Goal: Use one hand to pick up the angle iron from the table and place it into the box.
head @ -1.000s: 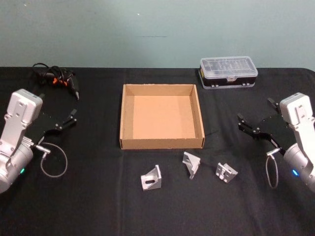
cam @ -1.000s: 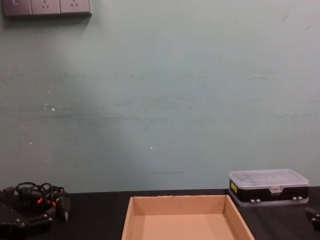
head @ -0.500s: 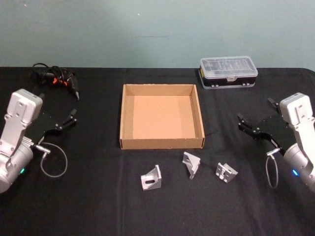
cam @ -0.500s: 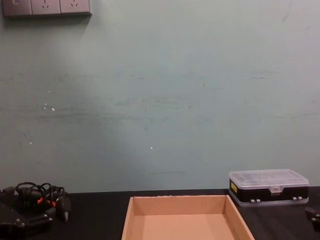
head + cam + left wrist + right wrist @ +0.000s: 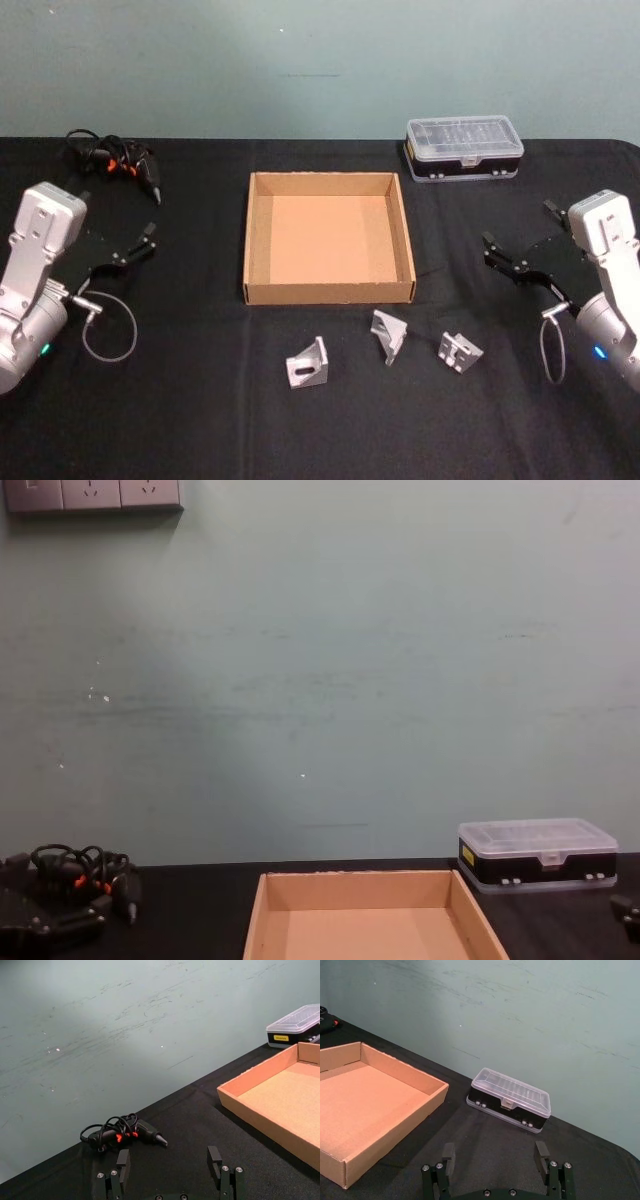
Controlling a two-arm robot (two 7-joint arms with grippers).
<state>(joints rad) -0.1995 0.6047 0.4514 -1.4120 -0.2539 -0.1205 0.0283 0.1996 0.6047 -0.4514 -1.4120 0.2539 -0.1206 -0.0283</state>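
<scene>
On the black desk (image 5: 200,420) nothing has moved: angle irons (image 5: 388,333) untouched, box (image 5: 328,292) empty, left hand (image 5: 169,1160) and right hand (image 5: 495,1152) idle, spread wide.

The right pincer (image 5: 495,1152), fingers apart, faces the box (image 5: 395,1130) and a clear-lidded case (image 5: 510,1099).

Three silver metal angle irons (image 5: 308,362) at six o'clock; one tan cardboard box (image 5: 330,292), centred; one black clear-lidded plastic case (image 5: 463,146) at one o'clock; one black corded tool (image 5: 115,163) at ten o'clock.
</scene>
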